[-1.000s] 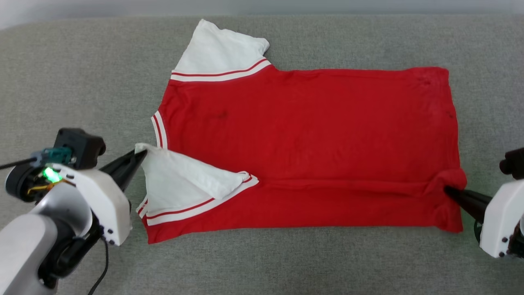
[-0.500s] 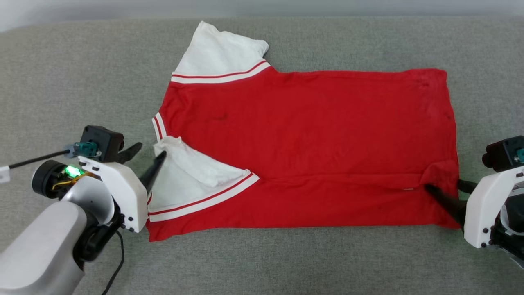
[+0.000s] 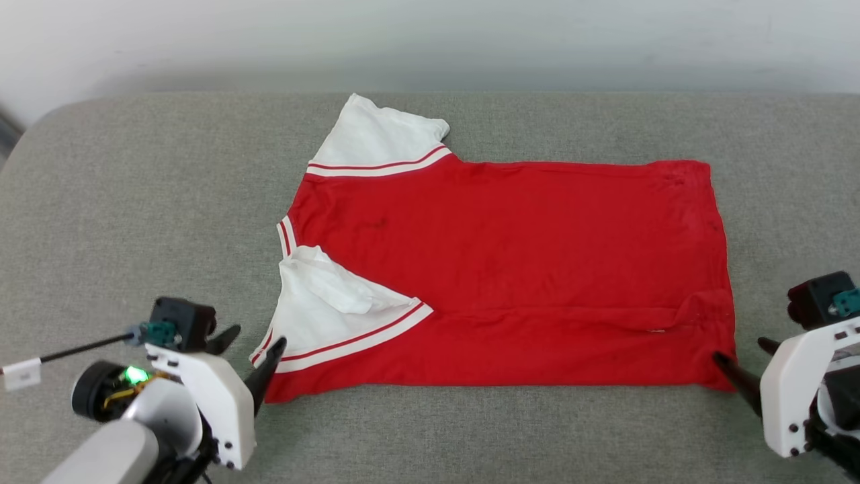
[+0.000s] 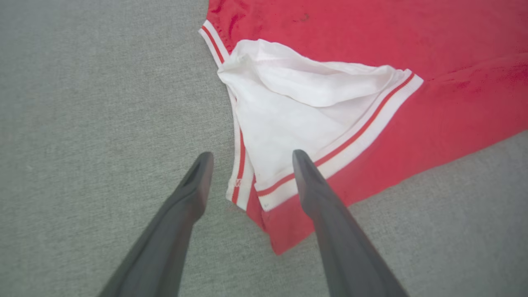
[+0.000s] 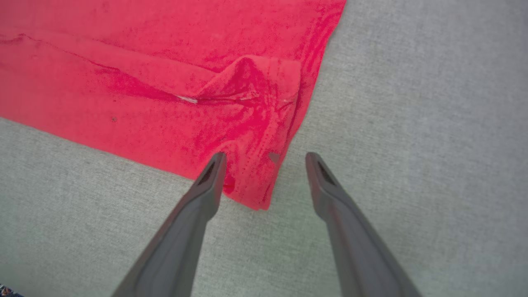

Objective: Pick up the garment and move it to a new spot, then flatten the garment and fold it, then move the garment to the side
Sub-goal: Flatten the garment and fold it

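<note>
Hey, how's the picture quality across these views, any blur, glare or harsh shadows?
Head view: soft even light, no glare, garment sharp. Left wrist view: slightly soft, left end effector casts no hard shadow. Right wrist view: red looks oversaturated and grainy around the right end effector.

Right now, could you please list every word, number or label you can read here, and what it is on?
No text can be read.
garment: faint dark marks show through the red fabric, illegible.
sleeve trim: tiny red mark, too small to read.
white tag at the head view's left edge: blurred.
</note>
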{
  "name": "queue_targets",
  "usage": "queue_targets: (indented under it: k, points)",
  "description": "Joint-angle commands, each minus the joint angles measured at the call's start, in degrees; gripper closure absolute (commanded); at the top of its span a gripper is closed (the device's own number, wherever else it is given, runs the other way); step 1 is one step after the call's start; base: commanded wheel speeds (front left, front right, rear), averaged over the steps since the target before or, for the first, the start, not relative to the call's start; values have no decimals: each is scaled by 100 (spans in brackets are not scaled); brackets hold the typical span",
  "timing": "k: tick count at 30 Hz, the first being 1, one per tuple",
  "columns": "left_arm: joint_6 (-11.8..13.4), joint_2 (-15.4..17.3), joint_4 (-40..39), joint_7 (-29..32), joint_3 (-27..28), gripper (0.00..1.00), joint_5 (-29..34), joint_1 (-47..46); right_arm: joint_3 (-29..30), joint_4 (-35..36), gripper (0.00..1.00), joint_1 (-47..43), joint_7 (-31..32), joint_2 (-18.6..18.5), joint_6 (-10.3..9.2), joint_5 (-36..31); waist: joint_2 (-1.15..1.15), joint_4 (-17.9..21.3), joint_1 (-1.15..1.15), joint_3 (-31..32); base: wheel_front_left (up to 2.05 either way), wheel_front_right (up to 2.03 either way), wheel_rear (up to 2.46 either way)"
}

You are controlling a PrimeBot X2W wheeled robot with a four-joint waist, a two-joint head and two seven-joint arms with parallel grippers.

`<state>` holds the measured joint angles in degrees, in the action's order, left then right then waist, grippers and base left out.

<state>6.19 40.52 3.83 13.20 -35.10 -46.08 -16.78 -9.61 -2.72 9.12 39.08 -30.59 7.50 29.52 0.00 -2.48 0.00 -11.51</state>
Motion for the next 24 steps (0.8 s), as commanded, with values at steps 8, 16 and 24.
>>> queue_targets:
  k: [8,16,24]
  points:
    - [427,174,-620,368,-55,0,-133,512,636,888,0,-587,496,553,-2,-495,0,27,0,-192,0,0,0]
    - [550,110,-216,470,-144,0,-63,469,865,1646,0,-803,694,773,-2,-626,0,180,0,-495,0,0,0]
    - [78,-224,275,706,-466,100,-374,507,956,1870,0,-835,763,821,-2,-702,0,231,0,-591,0,0,0]
